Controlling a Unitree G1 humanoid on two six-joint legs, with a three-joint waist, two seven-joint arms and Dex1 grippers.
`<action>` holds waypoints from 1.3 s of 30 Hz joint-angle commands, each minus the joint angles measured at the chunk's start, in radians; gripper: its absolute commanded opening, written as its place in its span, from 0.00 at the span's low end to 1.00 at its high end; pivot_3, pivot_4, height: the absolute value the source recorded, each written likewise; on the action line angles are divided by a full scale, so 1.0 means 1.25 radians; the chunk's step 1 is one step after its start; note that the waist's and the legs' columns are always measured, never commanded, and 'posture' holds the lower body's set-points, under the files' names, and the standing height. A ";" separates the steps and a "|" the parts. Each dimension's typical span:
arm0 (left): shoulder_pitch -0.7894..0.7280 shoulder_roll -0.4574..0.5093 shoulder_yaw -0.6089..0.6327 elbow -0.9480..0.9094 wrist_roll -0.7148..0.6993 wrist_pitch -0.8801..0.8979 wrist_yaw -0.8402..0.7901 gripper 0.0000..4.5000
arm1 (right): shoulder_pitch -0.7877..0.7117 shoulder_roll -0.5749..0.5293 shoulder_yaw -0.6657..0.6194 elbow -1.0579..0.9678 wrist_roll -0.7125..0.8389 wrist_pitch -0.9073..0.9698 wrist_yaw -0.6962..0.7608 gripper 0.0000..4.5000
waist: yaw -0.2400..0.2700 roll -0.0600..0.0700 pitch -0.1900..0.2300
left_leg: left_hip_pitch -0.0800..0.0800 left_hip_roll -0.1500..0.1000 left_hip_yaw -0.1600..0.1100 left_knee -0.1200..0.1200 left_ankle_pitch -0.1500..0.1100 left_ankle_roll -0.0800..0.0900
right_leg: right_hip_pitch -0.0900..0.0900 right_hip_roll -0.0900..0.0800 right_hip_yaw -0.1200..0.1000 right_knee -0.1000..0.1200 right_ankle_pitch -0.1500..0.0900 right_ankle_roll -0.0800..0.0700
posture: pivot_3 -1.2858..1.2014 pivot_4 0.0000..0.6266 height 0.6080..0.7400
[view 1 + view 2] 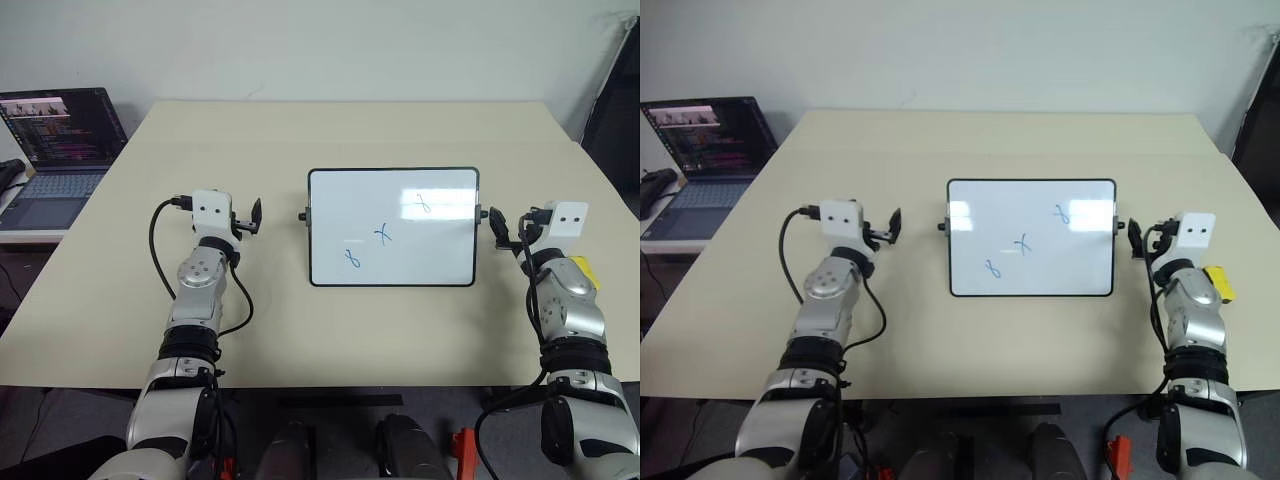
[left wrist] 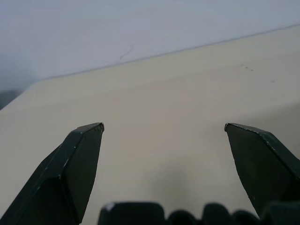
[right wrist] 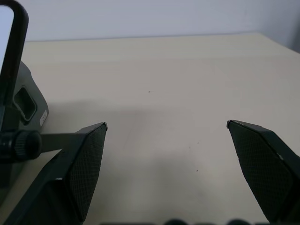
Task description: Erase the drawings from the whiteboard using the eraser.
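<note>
The whiteboard [image 1: 440, 250] stands tilted at the middle of the table, its black side knobs showing. The drawings are three blue marks on it: a loop like an 8 [image 1: 351, 259], a cross [image 1: 382, 235] and a hooked mark [image 1: 424, 204]. The yellow eraser [image 1: 1219, 282] lies on the table to the right, partly behind my right forearm. Left of the board, my left gripper [image 1: 250, 220] is open and empty above the table. My right gripper [image 1: 510, 228] is just off the board's right knob, also open and empty; the board's edge and knob [image 3: 18, 143] show beside its finger.
The beige table [image 1: 300, 140] reaches far behind the board. An open laptop [image 1: 55, 150] sits on a lower side surface past the table's left edge. A dark panel [image 1: 615, 100] stands at the far right.
</note>
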 commanded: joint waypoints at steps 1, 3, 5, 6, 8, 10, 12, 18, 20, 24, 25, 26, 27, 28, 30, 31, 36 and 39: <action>0.000 0.016 0.020 -0.033 -0.014 -0.005 -0.004 1.00 | -0.023 0.002 0.002 -0.006 0.000 -0.031 0.006 1.00 | 0.000 0.000 0.000 | 0.000 0.000 0.000 0.000 0.000 0.000 | 0.000 0.000 0.000 0.000 0.000 0.000 | 0.52 0.24 1.00; -0.004 0.014 0.018 -0.013 -0.013 -0.014 -0.006 1.00 | -0.028 0.003 -0.002 0.008 0.000 -0.045 -0.003 1.00 | 0.002 0.000 0.000 | 0.000 0.000 0.000 0.000 0.000 0.000 | 0.000 0.000 0.000 0.000 0.000 0.000 | 0.52 0.24 1.00; -0.021 -0.001 0.046 -0.010 -0.055 -0.013 -0.010 1.00 | -0.033 0.003 -0.013 0.006 0.006 -0.042 -0.021 1.00 | 0.002 0.000 0.000 | 0.000 0.000 0.000 0.000 0.000 0.000 | 0.000 0.000 0.000 0.000 0.000 0.000 | 0.52 0.24 1.00; -0.032 -0.004 0.053 -0.008 -0.070 -0.013 -0.016 1.00 | -0.036 -0.001 -0.012 0.003 0.007 -0.041 -0.019 1.00 | 0.003 0.000 0.000 | 0.000 0.000 -0.001 0.000 0.000 0.000 | 0.000 0.000 0.000 0.000 0.000 0.000 | 0.52 0.24 1.00; -0.047 -0.004 0.054 0.007 -0.076 -0.014 -0.031 1.00 | -0.037 -0.009 -0.013 0.001 0.010 -0.041 -0.012 1.00 | 0.003 0.000 0.000 | 0.000 0.000 -0.001 0.000 0.000 0.000 | 0.000 0.000 -0.001 0.000 0.000 0.000 | 0.52 0.24 1.00; -0.052 0.001 0.040 0.027 -0.063 -0.020 -0.051 1.00 | -0.034 -0.013 -0.018 0.003 0.014 -0.042 -0.010 1.00 | 0.003 0.000 0.000 | -0.001 0.000 -0.001 0.000 0.000 0.000 | 0.000 0.000 -0.001 0.000 0.000 0.000 | 0.52 0.24 1.00; -0.050 0.001 0.033 0.032 -0.060 -0.014 -0.067 1.00 | -0.027 -0.016 -0.021 0.000 0.015 -0.041 -0.009 1.00 | 0.002 0.000 0.000 | -0.001 -0.001 -0.001 0.000 0.000 0.000 | 0.000 0.000 -0.001 0.000 0.000 0.000 | 0.52 0.24 1.00; -0.011 -0.021 0.012 0.009 -0.045 -0.002 -0.077 1.00 | 0.008 -0.028 -0.031 -0.029 0.017 -0.028 0.000 1.00 | 0.000 0.000 0.000 | 0.000 0.000 -0.001 0.000 0.000 0.000 | 0.000 0.000 -0.001 0.000 0.000 0.000 | 0.52 0.24 1.00; 0.006 -0.023 0.004 -0.041 -0.051 0.023 -0.086 1.00 | 0.012 -0.037 -0.040 -0.053 0.027 -0.009 0.002 1.00 | 0.000 0.000 0.000 | 0.000 0.000 -0.001 0.000 0.000 0.000 | 0.000 0.000 0.000 0.000 0.000 0.000 | 0.52 0.24 1.00; 0.042 -0.007 -0.015 -0.094 -0.055 0.050 -0.132 1.00 | 0.002 -0.066 -0.033 -0.010 0.009 -0.007 0.017 1.00 | 0.002 0.000 0.000 | -0.001 0.000 -0.001 0.000 0.000 0.000 | 0.000 0.000 -0.001 0.000 0.000 0.000 | 0.52 0.24 1.00; 0.057 0.001 -0.013 -0.116 -0.061 0.065 -0.145 1.00 | 0.006 -0.069 -0.032 -0.019 0.014 -0.002 0.025 1.00 | 0.001 0.000 0.000 | 0.000 0.000 -0.001 0.000 0.000 0.000 | 0.000 0.000 -0.001 0.000 0.000 0.000 | 0.52 0.24 1.00; 0.067 0.009 -0.009 -0.134 -0.067 0.083 -0.152 1.00 | 0.010 -0.075 -0.033 -0.028 0.019 0.003 0.032 1.00 | -0.001 0.000 0.000 | 0.000 0.000 0.000 0.000 0.000 0.000 | 0.000 0.000 0.000 0.000 0.000 0.000 | 0.52 0.24 1.00; 0.070 0.015 -0.003 -0.144 -0.076 0.103 -0.161 1.00 | 0.009 -0.080 -0.035 -0.027 0.021 0.004 0.037 1.00 | -0.002 0.000 0.000 | 0.000 0.000 0.000 0.000 0.000 0.000 | 0.000 0.000 0.000 0.000 0.000 0.000 | 0.52 0.24 1.00; 0.070 0.023 0.006 -0.152 -0.092 0.126 -0.176 1.00 | 0.008 -0.084 -0.038 -0.024 0.022 0.006 0.037 1.00 | -0.002 0.000 0.000 | 0.000 0.000 0.000 0.000 0.000 0.000 | 0.000 0.000 0.000 0.000 0.000 0.000 | 0.52 0.24 1.00; 0.076 0.042 0.008 -0.180 -0.118 0.164 -0.223 1.00 | 0.014 -0.089 -0.038 -0.034 0.022 0.013 0.041 1.00 | -0.001 0.000 0.000 | 0.000 0.000 -0.001 0.000 0.000 0.000 | 0.000 0.000 0.000 0.001 0.000 0.000 | 0.52 0.24 1.00; 0.080 0.059 0.002 -0.205 -0.132 0.180 -0.263 1.00 | 0.018 -0.093 -0.036 -0.042 0.023 0.018 0.050 1.00 | -0.001 0.000 0.000 | 0.000 0.000 -0.001 0.000 0.000 0.000 | 0.000 0.000 0.000 0.001 0.000 0.000 | 0.52 0.24 1.00; 0.130 0.174 -0.047 -0.414 -0.230 0.272 -0.515 1.00 | 0.039 -0.141 -0.046 -0.119 0.055 0.091 0.117 1.00 | 0.000 0.001 0.000 | -0.001 0.001 -0.001 0.000 0.000 0.000 | 0.000 0.000 0.000 0.000 0.000 0.000 | 0.52 0.24 1.00; 0.134 0.231 -0.054 -0.510 -0.302 0.370 -0.606 1.00 | 0.057 -0.186 -0.057 -0.158 0.071 0.136 0.150 1.00 | 0.000 0.001 0.000 | -0.001 0.001 -0.001 0.000 0.000 0.000 | 0.000 0.000 -0.001 -0.001 0.000 -0.001 | 0.52 0.24 1.00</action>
